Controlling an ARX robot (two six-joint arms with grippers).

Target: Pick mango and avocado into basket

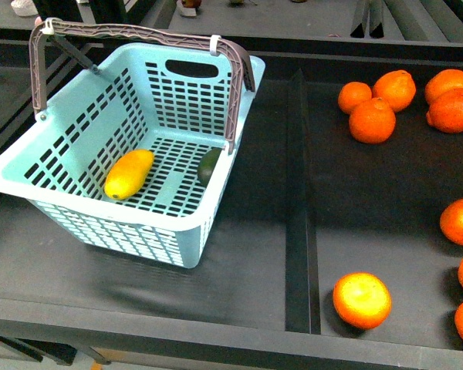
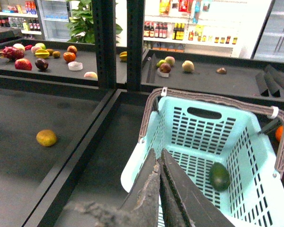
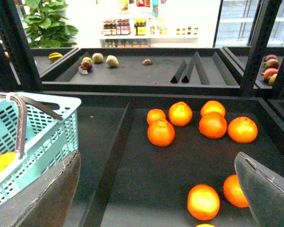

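The mango (image 1: 129,173) and the avocado (image 1: 209,165) both lie on the slotted floor of the basket (image 1: 77,206), a little apart. The left gripper (image 2: 159,166) hangs short of the basket's near rim, its fingers pressed together with nothing between them; the avocado sits just beyond it. The right gripper (image 3: 156,189) is spread wide, empty, above the dark surface (image 3: 128,189), with oranges (image 3: 161,133) ahead and the basket off to its side.
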